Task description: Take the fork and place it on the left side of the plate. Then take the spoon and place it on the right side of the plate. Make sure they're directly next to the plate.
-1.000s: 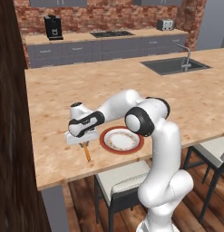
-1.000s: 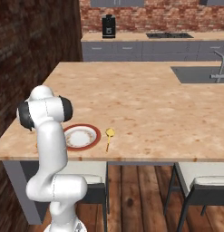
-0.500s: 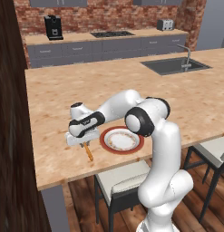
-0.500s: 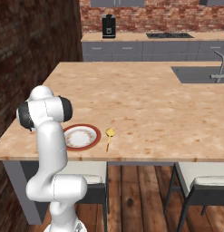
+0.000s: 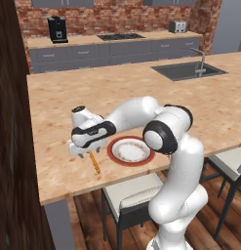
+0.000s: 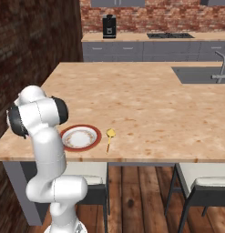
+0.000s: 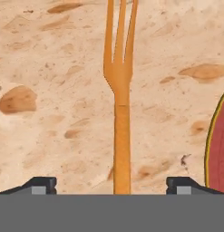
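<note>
Left of the plate, the fork now lies released on the surface.
End effector has just spread wide, fingertips clear of the handle; spoon waits right of the plate, probably next.

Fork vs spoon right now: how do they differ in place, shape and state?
The fork lies on the counter left of the plate, between the open pincer tips; the spoon lies to the plate's right, away from the pincer. The fork ends in tines, the spoon in a round bowl. The fork looks orange, the spoon's bowl yellower. Both lie flat on the counter, apart from the plate.
</note>
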{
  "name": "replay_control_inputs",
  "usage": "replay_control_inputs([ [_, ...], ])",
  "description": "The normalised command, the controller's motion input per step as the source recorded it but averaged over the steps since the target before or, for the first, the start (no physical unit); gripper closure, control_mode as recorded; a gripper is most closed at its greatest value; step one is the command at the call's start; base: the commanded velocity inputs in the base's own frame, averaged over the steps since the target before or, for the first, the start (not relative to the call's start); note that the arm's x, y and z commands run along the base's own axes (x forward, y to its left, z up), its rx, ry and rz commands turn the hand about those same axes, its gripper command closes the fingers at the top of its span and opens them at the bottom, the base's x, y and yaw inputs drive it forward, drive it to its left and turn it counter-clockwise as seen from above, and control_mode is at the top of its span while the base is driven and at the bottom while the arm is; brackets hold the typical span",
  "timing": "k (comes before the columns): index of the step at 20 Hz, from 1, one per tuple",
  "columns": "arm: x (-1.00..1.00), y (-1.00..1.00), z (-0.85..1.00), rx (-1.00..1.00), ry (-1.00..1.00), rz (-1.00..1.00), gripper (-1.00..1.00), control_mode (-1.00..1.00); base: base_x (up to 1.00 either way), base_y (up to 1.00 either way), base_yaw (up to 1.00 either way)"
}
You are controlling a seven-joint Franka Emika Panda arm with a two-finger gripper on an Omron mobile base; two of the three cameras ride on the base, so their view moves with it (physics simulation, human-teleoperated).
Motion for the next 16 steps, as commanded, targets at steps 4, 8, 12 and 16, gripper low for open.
replay_control_inputs([
  [4,-0.92,-0.02,0.92,0.0,-0.18,0.0,-1.0,-1.0,0.0,0.0,0.0],
  [8,-1.0,-0.28,0.86,0.0,-0.24,0.0,-1.0,-1.0,0.0,0.0,0.0],
  [12,-1.0,-0.46,0.8,0.0,-0.32,0.0,-1.0,-1.0,0.0,0.0,0.0],
  [16,-1.0,-0.74,0.7,0.0,-0.32,0.02,-1.0,-1.0,0.0,0.0,0.0],
])
